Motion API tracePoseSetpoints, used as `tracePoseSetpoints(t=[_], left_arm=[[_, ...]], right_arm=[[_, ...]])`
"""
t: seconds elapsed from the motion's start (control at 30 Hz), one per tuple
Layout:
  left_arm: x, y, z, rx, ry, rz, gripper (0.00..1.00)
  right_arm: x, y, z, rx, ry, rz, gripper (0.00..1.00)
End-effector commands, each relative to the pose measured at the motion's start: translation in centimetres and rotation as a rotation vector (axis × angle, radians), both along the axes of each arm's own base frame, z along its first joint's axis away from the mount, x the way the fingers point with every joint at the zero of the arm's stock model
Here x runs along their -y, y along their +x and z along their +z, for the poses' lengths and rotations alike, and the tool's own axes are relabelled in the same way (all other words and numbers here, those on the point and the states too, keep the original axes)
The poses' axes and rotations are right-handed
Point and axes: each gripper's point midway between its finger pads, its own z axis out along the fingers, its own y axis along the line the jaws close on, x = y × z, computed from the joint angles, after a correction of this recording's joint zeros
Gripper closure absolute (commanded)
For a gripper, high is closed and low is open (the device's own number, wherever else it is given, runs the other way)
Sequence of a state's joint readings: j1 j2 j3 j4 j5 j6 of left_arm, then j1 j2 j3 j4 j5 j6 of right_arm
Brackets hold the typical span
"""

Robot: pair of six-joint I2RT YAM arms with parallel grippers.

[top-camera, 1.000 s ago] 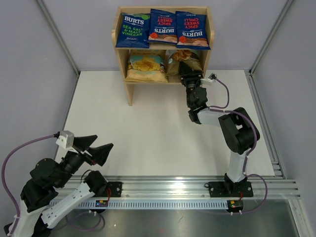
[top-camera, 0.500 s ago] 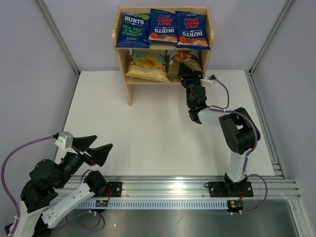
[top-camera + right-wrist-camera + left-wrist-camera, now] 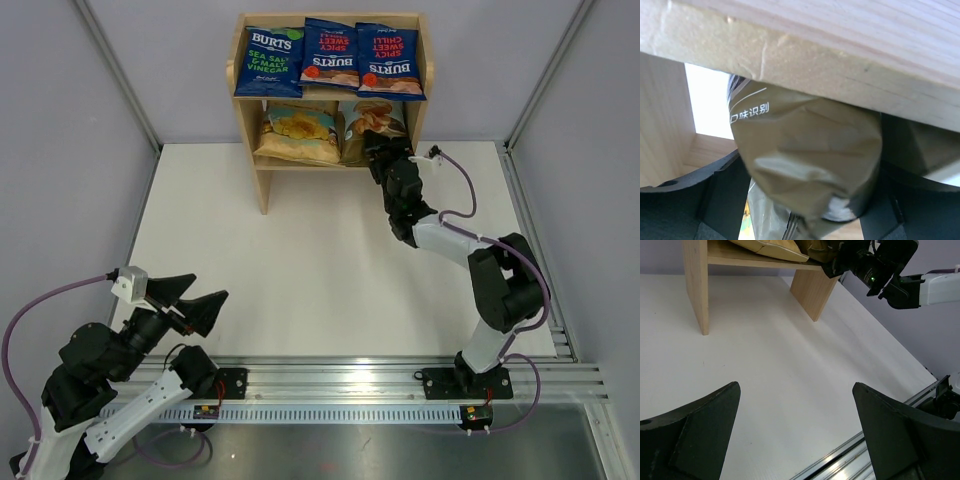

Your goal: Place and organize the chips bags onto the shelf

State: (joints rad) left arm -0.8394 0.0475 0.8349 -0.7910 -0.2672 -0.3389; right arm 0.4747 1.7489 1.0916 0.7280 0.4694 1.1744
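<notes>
The light-wood shelf (image 3: 262, 180) stands at the back of the table. Three dark-blue Burts bags (image 3: 330, 55) lie side by side on its top tier. The tan-yellow bag (image 3: 297, 132) lies on the left of the lower tier. The light-blue and brown bag (image 3: 372, 116) is on the right of the lower tier. My right gripper (image 3: 379, 149) reaches in at the lower tier's front edge, opening around this bag's near end. In the right wrist view the bag (image 3: 810, 150) fills the gap between the fingers (image 3: 722, 195) under the shelf board (image 3: 815, 55). My left gripper (image 3: 205, 297) is open and empty.
The left wrist view shows white table between the open fingers of my left gripper (image 3: 797, 415), the shelf's leg (image 3: 696, 285) ahead and my right arm (image 3: 885, 270) at the shelf's right side. Grey walls surround the table. A metal rail (image 3: 400, 385) runs along the near edge.
My right gripper has dipped slightly and is opening on the light-blue and brown bag in the lower tier. The left arm has barely moved.
</notes>
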Motion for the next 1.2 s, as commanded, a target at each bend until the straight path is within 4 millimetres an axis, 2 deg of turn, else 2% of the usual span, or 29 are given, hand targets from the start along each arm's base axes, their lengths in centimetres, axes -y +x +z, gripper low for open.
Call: tracePoseSetpoints(t=[0.0, 0.1, 0.13, 0.23, 0.3, 0.33, 0.47, 0.6, 0.73, 0.77, 0.97, 1.07, 1.17], left_arm=[[-0.4, 0.1, 1.2, 0.046, -0.036, 0.019, 0.01], [-0.4, 0.2, 1.2, 0.043, -0.035, 0.02, 0.01], [-0.5, 0.2, 1.2, 0.044, -0.035, 0.025, 0.01], [-0.6, 0.2, 1.2, 0.043, -0.038, 0.032, 0.01], [-0.7, 0.3, 1.1, 0.04, -0.037, 0.035, 0.01], [-0.8, 0.3, 1.1, 0.039, -0.036, 0.042, 0.01], [-1.1, 0.5, 1.1, 0.033, -0.039, 0.067, 0.01], [-2.6, 1.6, 0.3, -0.023, -0.031, 0.179, 0.01], [-4.9, 3.2, -0.8, -0.106, 0.019, 0.373, 0.01], [-4.8, 3.7, -1.2, -0.129, 0.047, 0.392, 0.01], [-4.6, 4.6, -2.0, -0.175, 0.112, 0.44, 0.01], [-4.9, 4.8, -2.1, -0.18, 0.117, 0.469, 0.01], [-5.2, 5.2, -2.2, -0.176, 0.125, 0.494, 0.01]], right_arm=[[1.2, -0.4, -1.9, -0.139, -0.06, -0.027, 0.19], [1.2, -1.0, -1.6, -0.171, -0.064, -0.006, 0.13], [1.2, -1.3, -1.7, -0.185, -0.066, 0.002, 0.09], [1.3, -1.8, -1.6, -0.203, -0.059, 0.019, 0.08], [1.3, -2.1, -1.3, -0.21, -0.057, 0.033, 0.01], [1.5, -2.3, -1.7, -0.231, -0.068, 0.036, 0.0], [1.7, -3.0, -1.0, -0.254, -0.086, 0.05, 0.0], [1.9, -3.9, -1.1, -0.289, -0.099, 0.066, 0.01], [2.1, -5.5, -1.8, -0.303, -0.144, 0.098, 0.01], [2.4, -6.0, -1.0, -0.285, -0.146, 0.098, 0.01], [3.4, -8.8, 0.2, -0.25, -0.244, 0.128, 0.0], [4.1, -10.6, 1.1, -0.218, -0.337, 0.155, 0.01], [4.6, -12.5, 2.0, -0.178, -0.507, 0.201, 0.0]])
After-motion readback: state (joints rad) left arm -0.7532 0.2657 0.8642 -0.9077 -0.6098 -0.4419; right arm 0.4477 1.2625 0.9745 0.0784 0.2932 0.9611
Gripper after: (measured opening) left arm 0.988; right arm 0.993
